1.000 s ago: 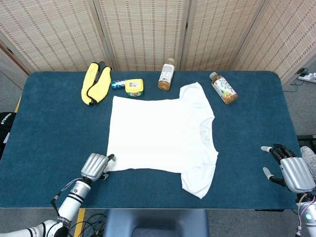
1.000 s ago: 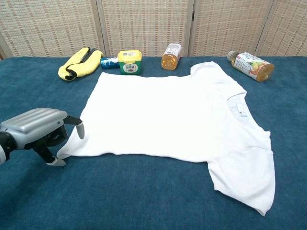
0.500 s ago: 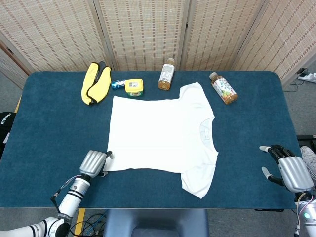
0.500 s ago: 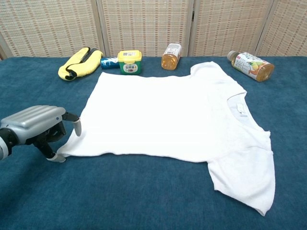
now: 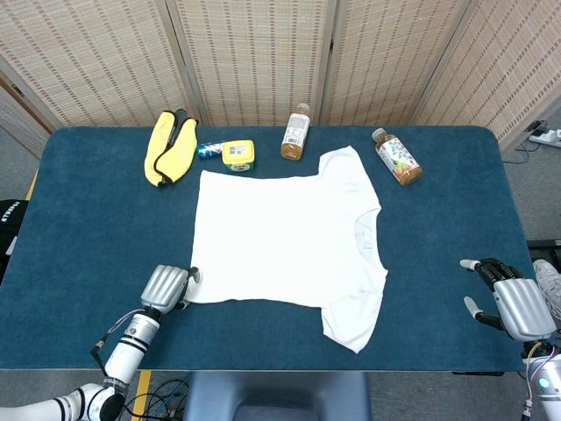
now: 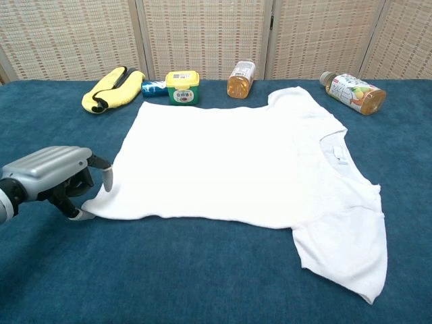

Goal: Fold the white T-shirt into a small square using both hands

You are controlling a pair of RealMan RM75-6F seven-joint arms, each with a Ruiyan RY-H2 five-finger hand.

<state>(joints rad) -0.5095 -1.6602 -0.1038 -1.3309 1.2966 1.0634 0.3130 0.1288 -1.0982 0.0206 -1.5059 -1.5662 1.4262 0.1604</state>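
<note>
T-shirt [image 6: 236, 158] lies flat mid-table, its near-left hem corner grasped by the left hand [image 6: 50, 177], while the right hand [image 5: 517, 303], fingers released, sits well apart at the table's right edge.

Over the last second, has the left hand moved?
Yes. The left hand has edged slightly forward, toward the far side of the table, at the white T-shirt's hem corner.
</note>
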